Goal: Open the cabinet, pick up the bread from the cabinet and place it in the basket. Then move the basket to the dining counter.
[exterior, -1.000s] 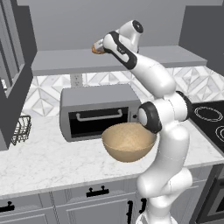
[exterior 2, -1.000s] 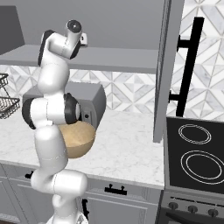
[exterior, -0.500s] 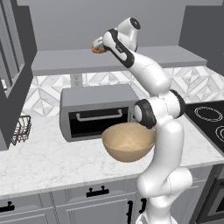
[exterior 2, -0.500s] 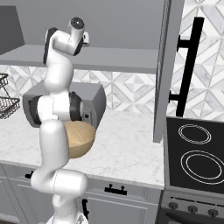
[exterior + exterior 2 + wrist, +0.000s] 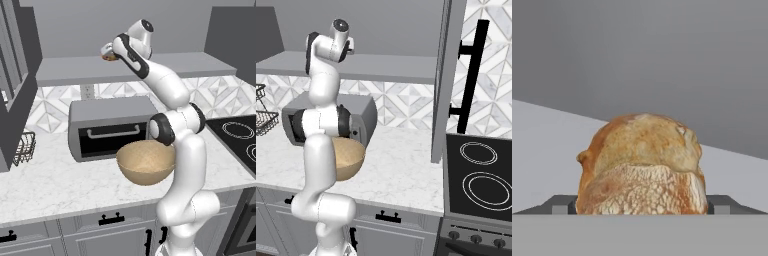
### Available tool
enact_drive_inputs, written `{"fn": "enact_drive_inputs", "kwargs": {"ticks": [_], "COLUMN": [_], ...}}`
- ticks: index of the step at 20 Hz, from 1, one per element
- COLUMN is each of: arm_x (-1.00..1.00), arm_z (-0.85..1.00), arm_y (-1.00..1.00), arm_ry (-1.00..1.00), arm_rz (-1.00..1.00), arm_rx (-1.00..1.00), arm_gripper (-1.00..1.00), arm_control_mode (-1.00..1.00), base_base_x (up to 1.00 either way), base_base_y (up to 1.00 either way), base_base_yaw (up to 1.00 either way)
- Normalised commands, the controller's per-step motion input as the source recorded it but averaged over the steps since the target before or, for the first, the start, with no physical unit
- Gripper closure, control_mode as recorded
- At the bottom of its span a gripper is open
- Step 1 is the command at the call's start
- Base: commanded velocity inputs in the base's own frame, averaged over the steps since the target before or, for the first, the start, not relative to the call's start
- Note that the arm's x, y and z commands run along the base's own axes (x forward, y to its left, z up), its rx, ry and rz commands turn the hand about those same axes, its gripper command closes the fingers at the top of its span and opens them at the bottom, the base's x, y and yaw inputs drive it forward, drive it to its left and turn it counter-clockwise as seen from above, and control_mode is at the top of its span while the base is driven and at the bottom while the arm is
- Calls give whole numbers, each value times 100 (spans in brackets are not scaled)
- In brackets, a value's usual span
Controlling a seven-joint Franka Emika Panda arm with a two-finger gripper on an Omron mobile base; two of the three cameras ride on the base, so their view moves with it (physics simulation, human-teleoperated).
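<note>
left base view:
- arm: rises from the lower right and reaches to upper centre of frame, over the grey cabinet shelf (image 5: 165, 65)
- claw (image 5: 108, 52): upper centre, level with the shelf's left part
- bread (image 5: 109, 58): small brown lump right at the claw tip, on or just above the shelf; contact too small to tell
- basket (image 5: 146, 161): tan bowl, centre of frame, on the marble desk (image 5: 55, 187), in front of the grey microwave (image 5: 107, 127) and partly behind the arm's elbow
- wire basket (image 5: 23, 147): dark, left edge, on the desk
- cooktop (image 5: 240, 135): black, right edge

right base view:
- arm: from lower left up to upper left of frame, hand end at the shelf (image 5: 391, 67)
- basket (image 5: 348, 159): left of centre, partly hidden behind the arm
- cabinet door (image 5: 443, 80): swung open, right of centre; black bar handle (image 5: 473, 75) beside it

hand view:
- bread (image 5: 642, 165): golden-brown, lower centre, sitting on the grey shelf
- fingertips (image 5: 562, 205): dark, one each side of the bread at the bottom edge
- claw state: spread wide around the bread, one tip on either side; cannot tell if the tips touch it
</note>
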Motion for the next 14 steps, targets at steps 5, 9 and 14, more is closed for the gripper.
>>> {"fn": "enact_drive_inputs", "kwargs": {"ticks": [5,9,14], "arm_x": [-2,-21,-21], "arm_z": [0,0,-14], "arm_y": [2,-6,-14], "arm_ry": [-5,-27,-32], "arm_rz": [0,-3,-5], "arm_rx": [0,0,6], "arm_gripper": [100,100,100], "arm_control_mode": [-100,-100,-100], "base_base_x": [0,0,0], "base_base_y": [0,0,0], "base_base_yaw": [0,0,0]}}
